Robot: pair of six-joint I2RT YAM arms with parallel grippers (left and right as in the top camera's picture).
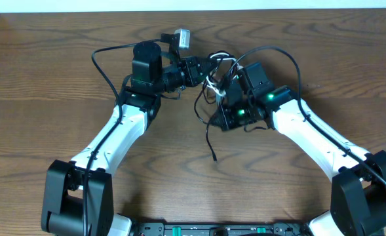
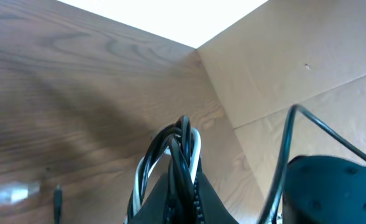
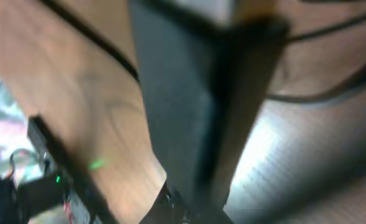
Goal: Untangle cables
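The cables, one black and one white, form a tangled bunch [image 1: 215,80] between the two arms, lifted off the wooden table. A black strand [image 1: 208,134] hangs from it and ends at a small plug on the table. My left gripper [image 1: 206,68] is shut on the bunch. In the left wrist view, black and white loops [image 2: 181,146] rise out of the closed fingers [image 2: 210,202]. A black plug end [image 2: 57,200] dangles at the lower left. My right gripper [image 1: 223,95] sits against the bunch from the right. Its view is blurred, with shut jaws, and any hold is hidden.
The arms' own thick black wires [image 1: 107,69] arch over the table on both sides. A cardboard wall [image 2: 282,74] stands at the far edge in the left wrist view. A blurred white piece [image 2: 9,193] shows at that view's lower left.
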